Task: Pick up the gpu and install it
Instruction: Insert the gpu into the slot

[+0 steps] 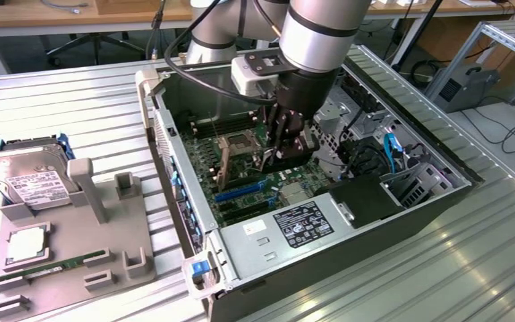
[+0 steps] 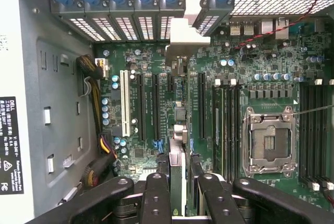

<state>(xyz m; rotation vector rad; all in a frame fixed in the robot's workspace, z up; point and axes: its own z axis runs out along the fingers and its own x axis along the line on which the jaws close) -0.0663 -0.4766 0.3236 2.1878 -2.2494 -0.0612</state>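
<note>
One open computer case (image 1: 239,235) is seen on the slatted table, its motherboard (image 1: 239,157) exposed and the gripper (image 1: 286,155) lowered inside. The gpu (image 2: 177,151), seen edge-on, is clamped between the half-closed fingers (image 2: 156,192), standing upright over the expansion slots (image 2: 148,106). Its silvery bracket (image 2: 185,33) is shown at the rear slot openings in the wrist view. A hard drive (image 1: 27,176) and RAM stick (image 1: 47,270) are held in the grey tray (image 1: 70,235) beside the case.
</note>
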